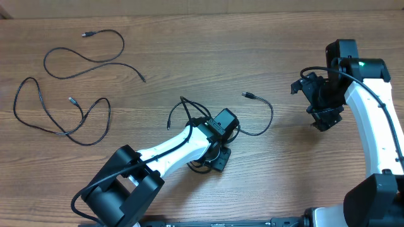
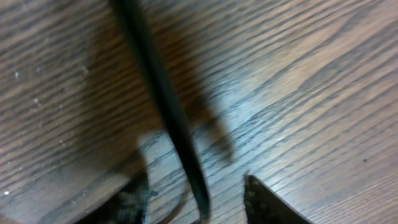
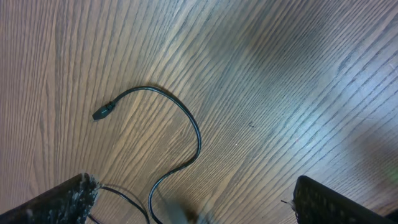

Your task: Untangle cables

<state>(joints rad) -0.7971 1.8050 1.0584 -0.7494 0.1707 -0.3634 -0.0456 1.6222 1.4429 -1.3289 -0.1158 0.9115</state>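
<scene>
Three thin black cables lie on the wooden table. One (image 1: pixel 95 58) is spread out at the far left and a second (image 1: pixel 63 123) lies below it, both apart from the grippers. The third cable (image 1: pixel 268 116) curls at the centre, its plug (image 1: pixel 247 95) free. My left gripper (image 1: pixel 213 156) is low over this cable's bunched end. In the left wrist view the cable (image 2: pixel 168 106) runs between the left gripper's parted fingers (image 2: pixel 196 190), which are not closed on it. My right gripper (image 1: pixel 325 118) hovers at the right, wide open and empty (image 3: pixel 193 196). The right wrist view shows the third cable's curve (image 3: pixel 193 134) and its plug (image 3: pixel 102 112).
The wooden tabletop (image 1: pixel 189 38) is otherwise bare. The left arm's white link (image 1: pixel 170 148) reaches in from the front left. The right arm (image 1: pixel 372 113) stands along the right edge, with its own thicker black wires (image 1: pixel 309 79) near the wrist.
</scene>
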